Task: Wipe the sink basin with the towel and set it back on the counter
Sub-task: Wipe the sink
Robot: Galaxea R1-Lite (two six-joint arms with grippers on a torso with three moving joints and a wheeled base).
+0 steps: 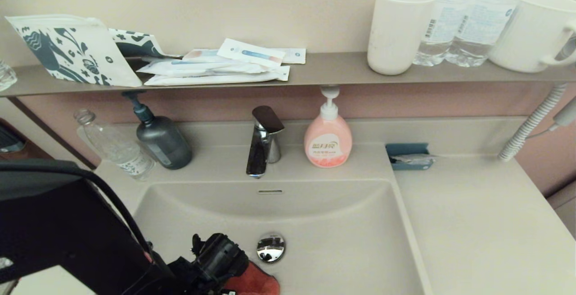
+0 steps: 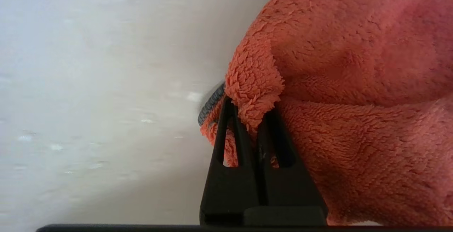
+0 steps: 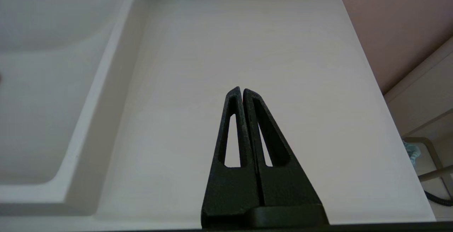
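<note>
The orange-red towel (image 1: 252, 282) lies on the floor of the beige sink basin (image 1: 342, 241), at its near edge, just left of the chrome drain plug (image 1: 271, 247). My left gripper (image 2: 249, 113) is shut on a fold of the towel (image 2: 354, 83), down inside the basin (image 2: 88, 101). My right gripper (image 3: 242, 91) is shut with nothing in it, hovering over the beige counter (image 3: 247, 41) to the right of the basin (image 3: 46, 65); it does not show in the head view. The counter (image 1: 477, 214) is bare except at its back.
A chrome tap (image 1: 263, 142), a grey pump bottle (image 1: 159, 137), a clear bottle (image 1: 114, 144) and a pink soap bottle (image 1: 328, 140) stand behind the basin. A teal soap dish (image 1: 409, 155) sits at the counter's back. The shelf (image 1: 333, 68) above holds cups, bottles and packets.
</note>
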